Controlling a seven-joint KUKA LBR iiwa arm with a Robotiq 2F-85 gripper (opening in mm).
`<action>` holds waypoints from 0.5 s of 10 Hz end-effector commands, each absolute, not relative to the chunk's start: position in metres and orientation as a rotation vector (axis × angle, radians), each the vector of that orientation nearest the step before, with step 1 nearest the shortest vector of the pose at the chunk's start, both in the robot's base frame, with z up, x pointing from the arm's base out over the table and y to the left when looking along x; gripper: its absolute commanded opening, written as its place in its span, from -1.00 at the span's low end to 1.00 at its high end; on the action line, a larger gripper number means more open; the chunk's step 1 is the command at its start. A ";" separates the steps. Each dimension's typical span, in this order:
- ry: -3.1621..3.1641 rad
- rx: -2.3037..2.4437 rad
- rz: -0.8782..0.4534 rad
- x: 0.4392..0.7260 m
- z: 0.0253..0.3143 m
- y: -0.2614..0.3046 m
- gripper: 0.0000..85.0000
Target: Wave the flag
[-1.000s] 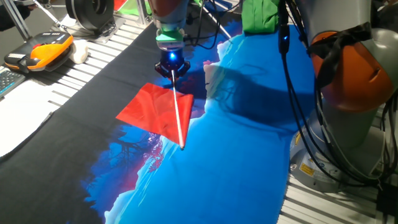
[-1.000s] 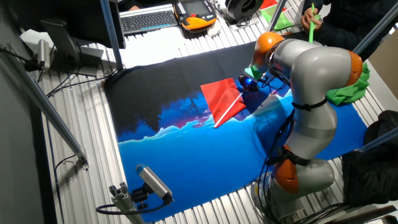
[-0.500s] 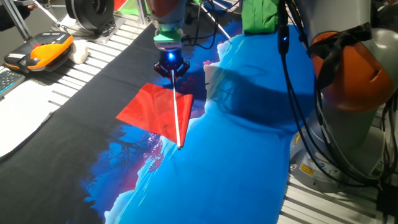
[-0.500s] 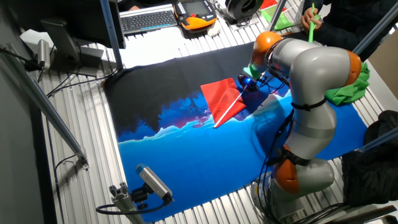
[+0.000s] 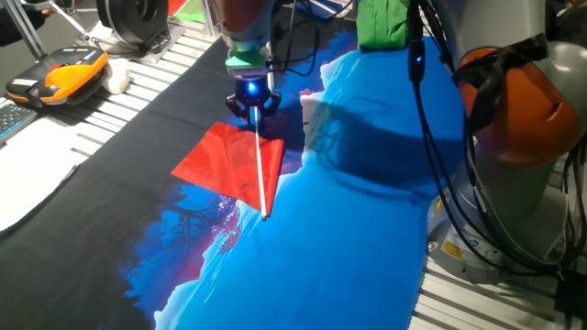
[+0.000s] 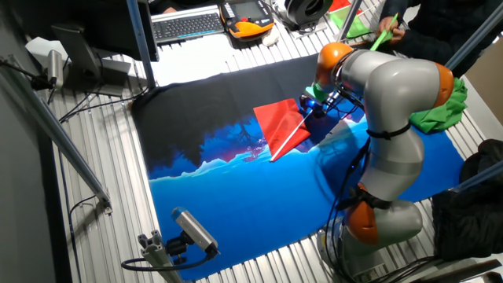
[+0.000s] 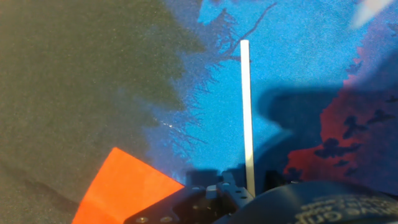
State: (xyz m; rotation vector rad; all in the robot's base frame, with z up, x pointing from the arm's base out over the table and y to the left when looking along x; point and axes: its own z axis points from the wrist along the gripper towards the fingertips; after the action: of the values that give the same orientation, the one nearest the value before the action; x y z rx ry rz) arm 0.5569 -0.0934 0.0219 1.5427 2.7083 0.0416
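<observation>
The flag is a red cloth [image 5: 223,165] on a thin white stick [image 5: 263,179]. It lies low over the printed cloth, with the stick's free end pointing toward the near side. My gripper [image 5: 254,114] is part open around the stick's far end, just above the red cloth's corner. In the other fixed view the gripper [image 6: 313,108] is at the flag's [image 6: 281,124] right corner. The hand view shows the stick [image 7: 247,112] running out from between the jaws and a corner of the red cloth [image 7: 122,190] at lower left.
The large blue, black and pink printed cloth [image 5: 367,202] covers the table. A green cloth bundle [image 5: 385,23] lies at the far edge. An orange and black device [image 5: 60,73], headphones [image 5: 133,18] and white paper [image 5: 27,174] lie left. The arm's base [image 5: 514,119] stands right.
The gripper has opened a little, staying in place. The flag keeps its pose.
</observation>
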 end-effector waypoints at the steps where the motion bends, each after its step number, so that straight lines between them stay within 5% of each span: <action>1: 2.712 1.535 0.039 0.557 0.022 -0.093 -0.20; 2: 2.718 1.524 0.038 0.557 0.023 -0.094 -0.60; 4: 2.728 1.503 0.051 0.557 0.024 -0.094 -0.60; 5: 2.733 1.495 0.060 0.556 0.025 -0.094 -1.00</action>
State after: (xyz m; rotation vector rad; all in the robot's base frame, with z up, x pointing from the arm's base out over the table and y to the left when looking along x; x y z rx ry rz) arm 0.5563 -0.0937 0.0252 1.4908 2.7340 0.0599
